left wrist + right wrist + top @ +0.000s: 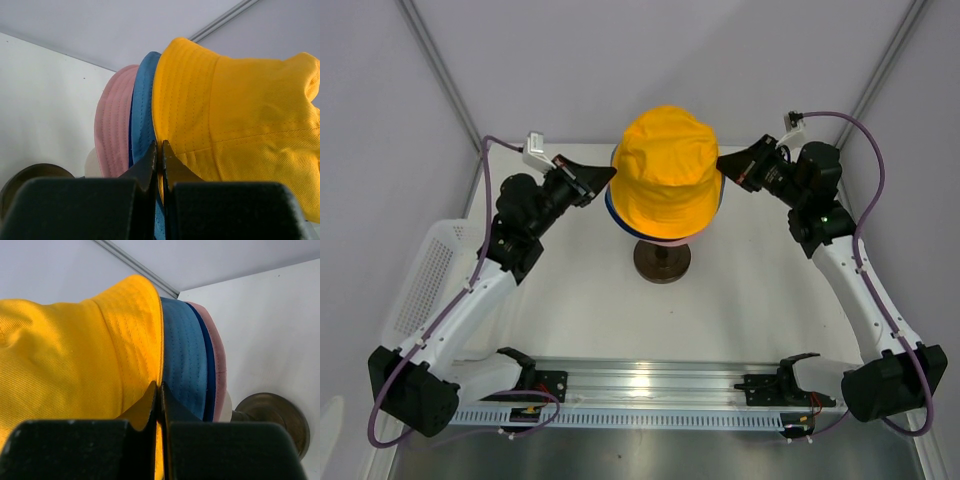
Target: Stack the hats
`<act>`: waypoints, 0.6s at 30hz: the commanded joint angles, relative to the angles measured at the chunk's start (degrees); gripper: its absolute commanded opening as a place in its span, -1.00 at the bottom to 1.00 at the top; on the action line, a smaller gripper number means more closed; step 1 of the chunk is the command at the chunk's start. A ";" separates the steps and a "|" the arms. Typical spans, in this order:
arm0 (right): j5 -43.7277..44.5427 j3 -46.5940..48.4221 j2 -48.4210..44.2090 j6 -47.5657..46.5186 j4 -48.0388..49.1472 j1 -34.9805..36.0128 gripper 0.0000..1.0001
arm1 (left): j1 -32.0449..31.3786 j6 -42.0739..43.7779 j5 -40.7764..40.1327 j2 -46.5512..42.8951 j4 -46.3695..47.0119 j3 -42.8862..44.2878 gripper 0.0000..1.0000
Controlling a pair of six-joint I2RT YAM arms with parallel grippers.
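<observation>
My left hand [159,150] and right hand [158,390] each pinch the yellow hat [667,170]'s brim from opposite sides, the hat sitting between them atop the light blue hat [142,110].

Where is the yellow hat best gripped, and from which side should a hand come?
Probably the brim of the yellow hat, pinched edge-on from the left and right sides. The crown is rounded and soft, but the brim is thin and sticks out. The left hand and right hand are shut on it there.
</observation>
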 commanded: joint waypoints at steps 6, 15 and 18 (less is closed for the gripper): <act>2.13 -1.65 -2.57 -4.28 -12.31 0.50 -0.70 | 0.06 6.56 -1.47 -2.41 -16.77 -2.17 -0.99; 4.42 6.01 -9.34 -8.94 -19.08 -1.96 0.65 | 0.06 8.40 -4.55 -8.04 -20.55 3.28 -0.43; 7.75 6.98 -12.51 -11.13 -22.77 -2.93 0.99 | 0.15 10.51 -6.56 -10.94 -23.71 5.65 -0.01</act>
